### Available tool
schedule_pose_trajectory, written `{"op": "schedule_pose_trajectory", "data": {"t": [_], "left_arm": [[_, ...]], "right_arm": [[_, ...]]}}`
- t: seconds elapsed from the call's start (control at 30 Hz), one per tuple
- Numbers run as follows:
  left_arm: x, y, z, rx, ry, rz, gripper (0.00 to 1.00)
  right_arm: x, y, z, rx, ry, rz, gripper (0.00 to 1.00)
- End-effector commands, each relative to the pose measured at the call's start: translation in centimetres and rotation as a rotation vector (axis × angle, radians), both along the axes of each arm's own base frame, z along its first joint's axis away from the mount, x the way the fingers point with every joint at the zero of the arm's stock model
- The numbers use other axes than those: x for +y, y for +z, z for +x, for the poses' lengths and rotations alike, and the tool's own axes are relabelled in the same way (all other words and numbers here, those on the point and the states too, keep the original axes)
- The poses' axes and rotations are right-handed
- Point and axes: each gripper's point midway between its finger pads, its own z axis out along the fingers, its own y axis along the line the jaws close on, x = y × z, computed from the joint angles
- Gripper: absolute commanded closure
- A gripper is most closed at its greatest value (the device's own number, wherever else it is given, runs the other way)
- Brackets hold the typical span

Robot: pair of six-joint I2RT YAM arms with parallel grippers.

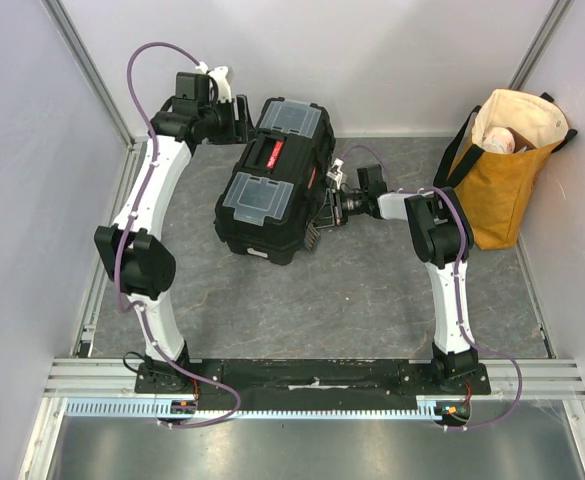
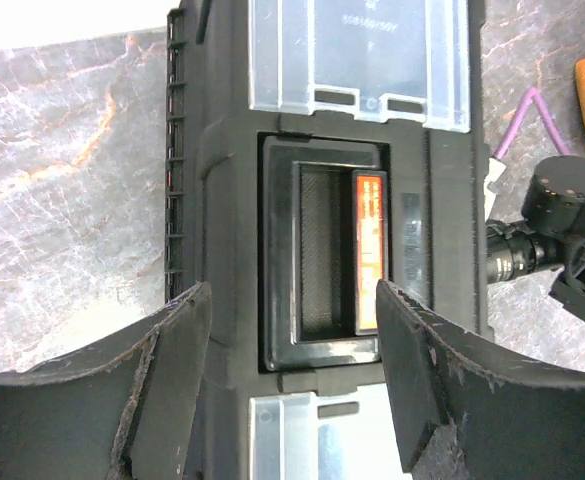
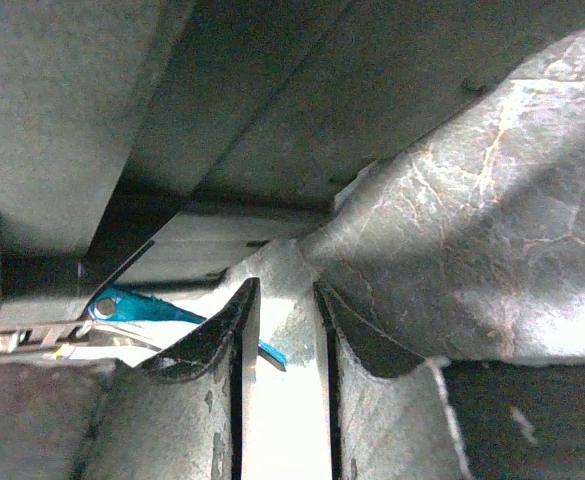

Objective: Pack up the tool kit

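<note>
My right gripper [image 3: 284,290] has its fingers drawn close with a thin gap, just beside a blue tool at the 3 o'clock side of the black plastic toolbox [image 1: 272,180]. I cannot tell whether it pinches anything. My left gripper [image 2: 292,295] is spread wide at the box's 11 o'clock side, facing its red handle panel [image 2: 370,250]. The closed box lies toward 11 o'clock on the grey marbled table [image 1: 372,290]. A mustard-yellow fabric tote bag [image 1: 507,190] stands at 2 o'clock.

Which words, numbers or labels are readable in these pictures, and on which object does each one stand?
No text reads clearly.
Orange label in the toolbox handle recess: print too small.
Clear lid: faint moulded characters, unreadable.
Red handle panel: white mark, blurred.
</note>
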Motion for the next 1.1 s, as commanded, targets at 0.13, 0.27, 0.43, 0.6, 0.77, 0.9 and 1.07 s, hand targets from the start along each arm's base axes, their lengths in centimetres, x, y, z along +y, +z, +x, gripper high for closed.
{"op": "schedule_pose_trajectory", "data": {"t": [0.13, 0.27, 0.43, 0.6, 0.77, 0.9, 1.07], "left_arm": [[0.5, 0.1, -2.5, -0.05, 0.043, 0.135, 0.27], [2.0, -2.6, -3.4, 0.028, 0.119, 0.188, 0.27], [2.7, -5.0, -4.0, 0.082, 0.142, 0.221, 0.27], [2.5, -6.5, -4.2, 0.124, 0.139, 0.213, 0.28], [1.9, -6.8, -4.2, 0.138, 0.121, 0.19, 0.28], [1.7, -6.8, -4.2, 0.142, 0.116, 0.182, 0.28], [1.4, -7.1, -4.4, 0.151, 0.103, 0.172, 0.28]], "right_arm": [[0.9, 1.4, -5.0, 0.038, 0.232, 0.141, 0.63], [0.8, 2.7, -6.0, 0.02, 0.265, 0.175, 0.62], [0.7, 3.5, -6.5, -0.007, 0.27, 0.175, 0.59], [1.3, 4.0, -5.8, -0.031, 0.189, 0.117, 0.5], [2.5, 9.2, -4.1, -0.109, 0.032, 0.309, 0.45], [2.6, 10.5, -3.6, -0.101, -0.023, 0.371, 0.43], [2.5, 10.8, -2.6, -0.126, -0.1, 0.33, 0.33]]}}
